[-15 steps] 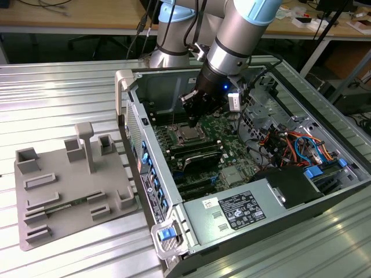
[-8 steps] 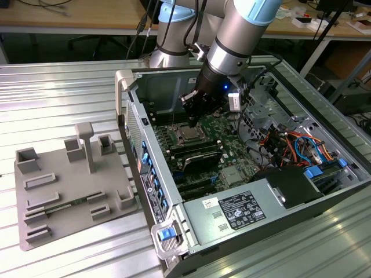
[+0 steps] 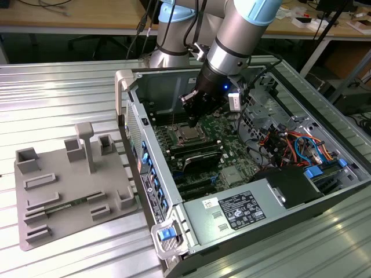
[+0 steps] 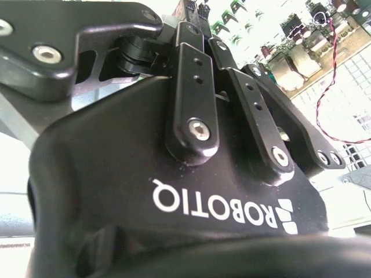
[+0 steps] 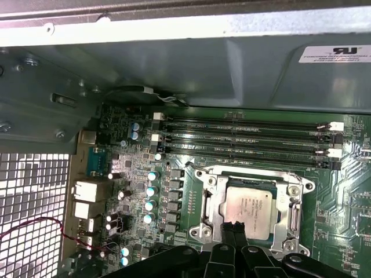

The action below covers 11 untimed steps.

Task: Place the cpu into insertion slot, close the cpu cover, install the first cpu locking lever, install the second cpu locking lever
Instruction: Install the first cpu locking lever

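In the first wrist view the cpu lies flat with its silver top up, in the insertion slot on the green board. The silver cpu cover lies down around it as a frame, hiding the slot itself. My gripper is shut, its two black fingertips together over the near edge of the cpu, with nothing between them. In the exterior view the gripper points down just above the cpu inside the open computer case. The second wrist view has the gripper's black fingers drawn close together.
Long black memory slots run beside the socket, close to the case wall. A power supply and bundled cables fill the case on the exterior view's right. A grey fixture plate lies outside the case on the exterior view's left.
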### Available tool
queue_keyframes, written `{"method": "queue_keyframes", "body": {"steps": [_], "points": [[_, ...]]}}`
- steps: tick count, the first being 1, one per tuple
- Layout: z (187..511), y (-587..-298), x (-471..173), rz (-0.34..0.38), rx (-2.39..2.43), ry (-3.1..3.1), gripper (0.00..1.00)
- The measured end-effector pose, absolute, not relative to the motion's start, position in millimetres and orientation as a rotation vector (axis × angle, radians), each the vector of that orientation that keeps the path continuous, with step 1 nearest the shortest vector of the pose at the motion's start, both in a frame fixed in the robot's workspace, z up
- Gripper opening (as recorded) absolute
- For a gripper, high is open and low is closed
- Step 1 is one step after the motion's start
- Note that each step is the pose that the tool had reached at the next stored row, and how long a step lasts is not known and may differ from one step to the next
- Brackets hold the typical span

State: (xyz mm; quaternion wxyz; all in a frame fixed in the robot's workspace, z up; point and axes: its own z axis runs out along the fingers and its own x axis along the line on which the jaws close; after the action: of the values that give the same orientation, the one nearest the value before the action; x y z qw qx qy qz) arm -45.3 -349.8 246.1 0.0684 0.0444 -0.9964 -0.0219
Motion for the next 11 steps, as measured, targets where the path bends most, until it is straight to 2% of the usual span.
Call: {"method": "queue_keyframes", "body": {"steps": [11], "points": [[246.2,-349.9,-45.4,-0.067,0.153,-3.000,0.11]]}}
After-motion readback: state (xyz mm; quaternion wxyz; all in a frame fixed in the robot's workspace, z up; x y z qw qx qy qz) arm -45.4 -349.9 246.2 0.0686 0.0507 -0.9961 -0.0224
